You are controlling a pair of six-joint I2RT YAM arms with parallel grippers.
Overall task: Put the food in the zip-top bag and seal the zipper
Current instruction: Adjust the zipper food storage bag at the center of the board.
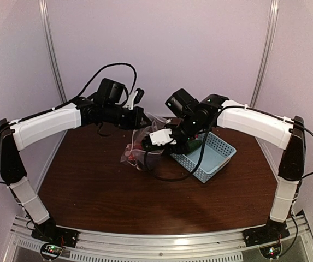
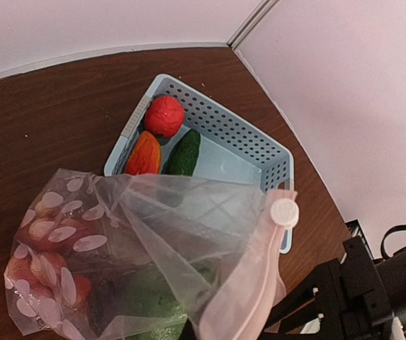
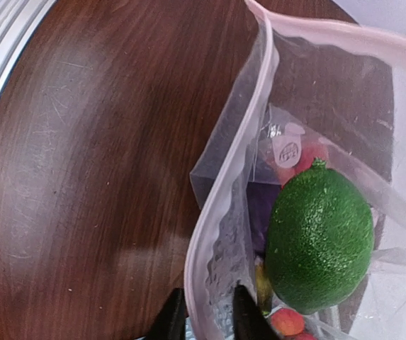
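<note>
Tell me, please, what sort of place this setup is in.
Probably a robotics lab cell, not a kitchen: a dark wooden table boxed in by plain pale walls, an aluminium base rail, and toy food in a blue basket.

Dim overhead view with a pink-violet cast on the walls. The dark table swallows detail, carrying soft arm shadows and a faint pale sheen near its front edge. Straight lines lean slightly towards the corners. The left wrist view is brighter, its wall nearly washed out, and the bag close up looks soft. The right wrist view is sharpest on the green fruit. Light seems to come from above.
</note>
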